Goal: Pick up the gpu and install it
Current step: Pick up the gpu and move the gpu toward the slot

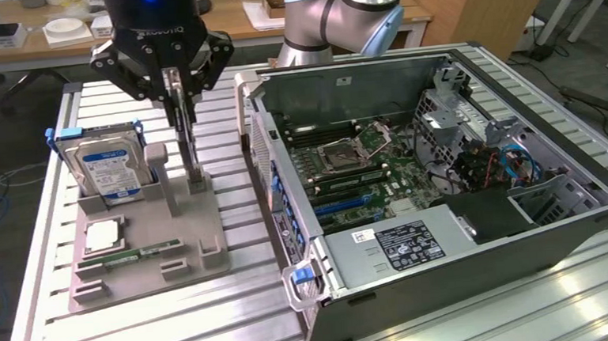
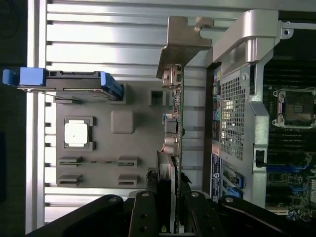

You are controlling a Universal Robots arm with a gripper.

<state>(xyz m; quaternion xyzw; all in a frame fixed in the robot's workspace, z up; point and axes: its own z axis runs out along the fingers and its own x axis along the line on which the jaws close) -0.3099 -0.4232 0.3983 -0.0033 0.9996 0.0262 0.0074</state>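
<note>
At the exterior view's left, a silver hard drive [image 1: 108, 170] with a blue-white label is standing upright in a blue frame at the back of a gray holder [image 1: 146, 275], which is lying on the slatted metal table [image 1: 187, 336]. A square processor chip [image 1: 104, 234] and a slim green memory stick [image 1: 145, 253] are resting in the holder's front pockets. Just beside the hard drive, the black hand [image 1: 175, 87] is hanging over the holder with its fingers [image 2: 143, 217] partly closed, pinching the top edge of the gpu [image 1: 188, 146]. The card is standing on edge, reaching down to the holder's slot; whether it is clear of that slot cannot be told. In the wrist view its silver bracket [image 2: 185, 37] is pointing away from the hand. Toward the exterior view's right, the open computer case [image 1: 561, 226] is lying on its side, showing its motherboard [image 1: 373, 170].
</note>
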